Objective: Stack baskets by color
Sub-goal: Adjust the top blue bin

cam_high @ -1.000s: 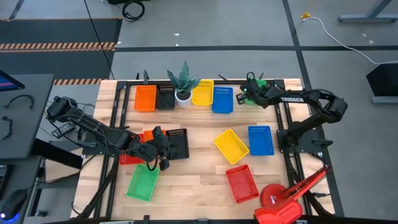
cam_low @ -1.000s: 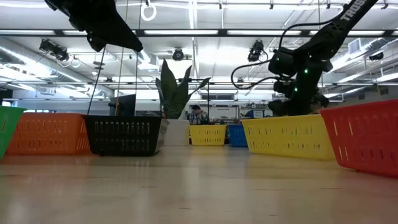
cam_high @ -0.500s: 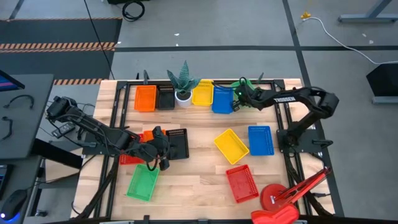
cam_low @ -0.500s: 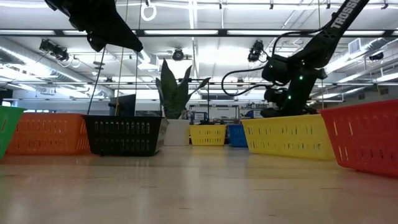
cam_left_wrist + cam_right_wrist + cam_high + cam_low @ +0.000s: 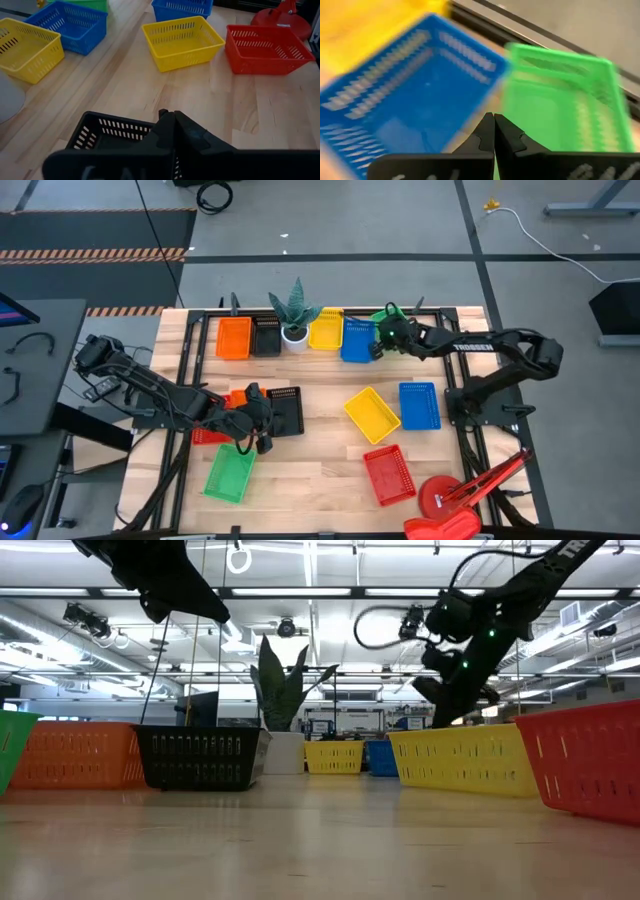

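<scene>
My left gripper (image 5: 266, 416) is shut and empty, high above a black basket (image 5: 287, 410) that stands on the table's left middle. My right gripper (image 5: 380, 345) is shut and empty above the far edge, over the gap between a blue basket (image 5: 420, 90) and a green basket (image 5: 560, 100). Along the far edge stand an orange basket (image 5: 233, 337), a black basket (image 5: 267, 337), a yellow basket (image 5: 326, 330) and that blue basket (image 5: 357, 340). On the table lie a yellow basket (image 5: 372, 415), a blue one (image 5: 419, 405), a red one (image 5: 390, 475) and a green one (image 5: 230, 473). My left gripper holds nothing. The shut fingers (image 5: 180, 130) are well clear of the basket. They come slanting down from the table's left. The basket sits roughly level, open side up.
A white pot with a spiky plant (image 5: 296, 320) stands between the far black and yellow baskets. A red clamp lamp (image 5: 450, 500) sits at the near right corner. A red basket (image 5: 208, 435) lies partly hidden under my left arm. Bare wood shows in the table's middle (image 5: 320, 450).
My right gripper has swung a little toward the table's left along the far edge, risen and tipped, staying shut. The far green basket, earlier under the gripper, now shows beside it.
</scene>
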Controlling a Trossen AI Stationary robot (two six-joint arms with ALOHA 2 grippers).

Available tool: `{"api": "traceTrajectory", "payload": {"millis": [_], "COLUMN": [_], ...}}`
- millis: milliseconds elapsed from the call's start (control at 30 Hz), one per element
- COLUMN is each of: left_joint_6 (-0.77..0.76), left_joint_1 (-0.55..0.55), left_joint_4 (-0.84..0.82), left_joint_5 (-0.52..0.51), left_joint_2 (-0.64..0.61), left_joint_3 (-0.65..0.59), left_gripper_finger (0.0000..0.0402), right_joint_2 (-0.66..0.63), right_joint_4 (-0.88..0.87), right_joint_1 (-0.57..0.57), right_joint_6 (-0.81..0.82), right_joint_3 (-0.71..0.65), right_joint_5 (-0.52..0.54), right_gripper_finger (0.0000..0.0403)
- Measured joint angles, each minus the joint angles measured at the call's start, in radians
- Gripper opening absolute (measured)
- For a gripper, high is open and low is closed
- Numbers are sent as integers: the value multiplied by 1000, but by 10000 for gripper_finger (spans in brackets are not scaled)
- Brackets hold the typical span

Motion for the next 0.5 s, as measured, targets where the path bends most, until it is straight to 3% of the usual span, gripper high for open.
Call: {"api": "traceTrajectory", "payload": {"millis": [233,500], "left_joint_6": [0,1], "left_joint_1": [0,1], "left_joint_4": [1,3], "left_joint_5": [-16,-18], "left_joint_2": [0,0], "left_joint_3": [0,0], "left_gripper_finger": [20,13], "right_joint_2": [6,91], "right_joint_4": [132,109], "right_joint_1": [140,157], "right_joint_6": [-143,-190], "right_joint_3": [0,0], "right_joint_5": [-242,-351], "right_gripper_finger": [0,0]}}
